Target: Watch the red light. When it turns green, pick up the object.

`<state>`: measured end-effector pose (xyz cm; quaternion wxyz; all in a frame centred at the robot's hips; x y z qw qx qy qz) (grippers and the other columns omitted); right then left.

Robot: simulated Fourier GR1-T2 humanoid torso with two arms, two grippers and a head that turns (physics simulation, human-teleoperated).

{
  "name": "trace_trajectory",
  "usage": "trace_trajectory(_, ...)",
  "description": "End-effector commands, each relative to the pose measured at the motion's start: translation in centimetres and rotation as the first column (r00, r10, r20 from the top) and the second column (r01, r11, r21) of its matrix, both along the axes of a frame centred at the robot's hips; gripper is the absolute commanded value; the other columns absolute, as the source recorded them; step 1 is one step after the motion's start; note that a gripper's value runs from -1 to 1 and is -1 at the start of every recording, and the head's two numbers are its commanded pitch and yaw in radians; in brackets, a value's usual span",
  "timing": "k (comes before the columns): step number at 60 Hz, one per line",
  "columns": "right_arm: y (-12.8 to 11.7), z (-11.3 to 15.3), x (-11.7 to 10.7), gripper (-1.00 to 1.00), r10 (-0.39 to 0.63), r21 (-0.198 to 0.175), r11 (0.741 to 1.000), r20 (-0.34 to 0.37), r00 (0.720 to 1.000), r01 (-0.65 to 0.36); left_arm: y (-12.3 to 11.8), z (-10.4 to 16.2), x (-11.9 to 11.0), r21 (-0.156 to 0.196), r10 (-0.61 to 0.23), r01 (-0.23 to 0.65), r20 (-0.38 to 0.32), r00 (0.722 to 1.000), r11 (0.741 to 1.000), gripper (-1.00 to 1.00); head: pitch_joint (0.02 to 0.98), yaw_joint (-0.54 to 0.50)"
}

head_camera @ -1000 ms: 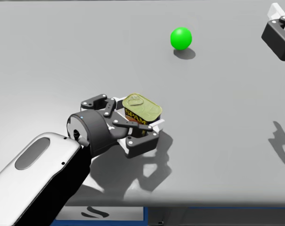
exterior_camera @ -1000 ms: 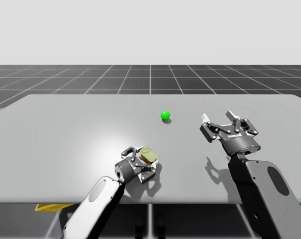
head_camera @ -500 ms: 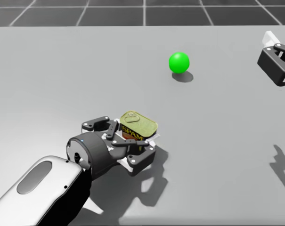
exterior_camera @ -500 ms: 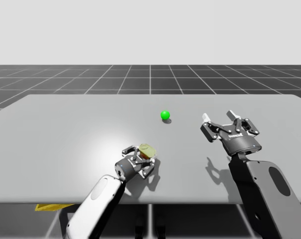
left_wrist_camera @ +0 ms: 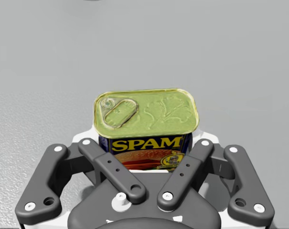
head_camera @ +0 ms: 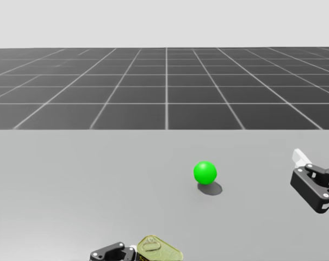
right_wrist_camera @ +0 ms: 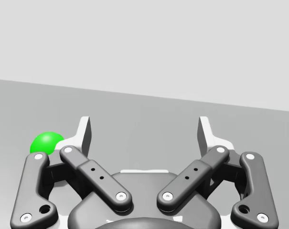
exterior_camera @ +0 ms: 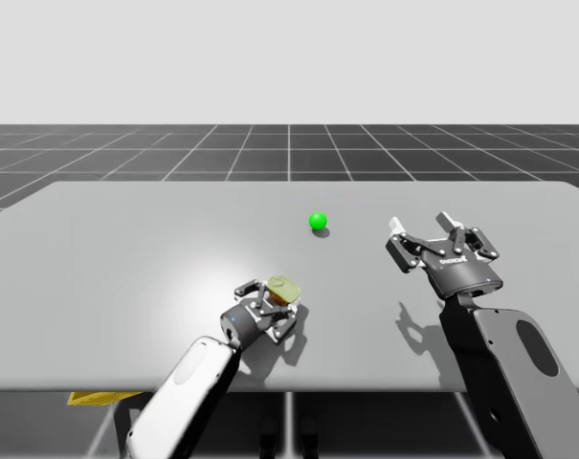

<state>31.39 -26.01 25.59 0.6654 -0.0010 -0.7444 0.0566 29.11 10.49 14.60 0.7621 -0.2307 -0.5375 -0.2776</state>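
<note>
- A small green ball-shaped light point(head_camera: 205, 172) sits at the far middle of the grey counter point(exterior_camera: 126, 249).
- A rectangular metal tin with a gold pull-tab lid point(left_wrist_camera: 146, 112) is near the counter's near edge, left of centre, lid upward.
- My left claw point(left_wrist_camera: 144, 145) is grasping the tin from two sides. The tin's long axis runs from finger to finger.
- My right claw point(right_wrist_camera: 145, 131) is released and empty, well apart to the right.
- The likely next move is a straight lift by the left arm.

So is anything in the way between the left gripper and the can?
Nothing visible is. My left gripper is shut on the yellow-topped rectangular can, touching it from both sides. The green light sits apart from them, farther along the table.
</note>
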Motion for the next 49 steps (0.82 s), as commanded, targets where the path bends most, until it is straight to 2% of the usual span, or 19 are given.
trace_trajectory(1, 0.0, -0.2, 0.1, -1.0, -0.001, 0.0, 1.0, -0.005, 1.0, 0.001, -0.8, 0.3, -1.1, -0.014, -0.093, 0.093, -0.015, 0.996, 0.996, 1.0, 0.437, 0.01)
trace_trajectory(13, -0.1, -0.3, 0.1, -1.0, 0.0, -0.002, 1.0, -0.007, 1.0, 0.0, -0.9, 5.0, -1.0, -0.021, -0.103, 0.105, 0.083, 0.991, 0.994, 1.0, 0.441, 0.02)
trace_trajectory(26, 0.0, -0.3, 0.2, -1.0, 0.001, -0.001, 1.0, -0.008, 1.0, -0.001, -0.5, 10.5, 0.2, -0.033, -0.083, 0.091, 0.193, 0.978, 0.995, 1.0, 0.434, 0.03)
trace_trajectory(39, 0.0, -0.2, 0.2, -1.0, 0.001, 0.001, 1.0, -0.008, 1.0, -0.001, -0.2, 16.6, 0.6, -0.095, -0.048, 0.079, 0.296, 0.954, 0.992, 1.0, 0.432, 0.03)
trace_trajectory(48, 0.0, -0.2, 0.2, -1.0, 0.003, 0.002, 1.0, -0.009, 1.0, -0.003, 0.1, 21.5, -0.1, -0.146, -0.008, 0.071, 0.39, 0.921, 0.987, 1.0, 0.433, 0.03)
trace_trajectory(49, 0.0, -0.2, 0.2, -1.0, 0.005, 0.002, 1.0, -0.009, 1.0, -0.005, 0.1, 22.6, -0.3, -0.16, 0.001, 0.071, 0.411, 0.912, 0.985, 1.0, 0.432, 0.03)
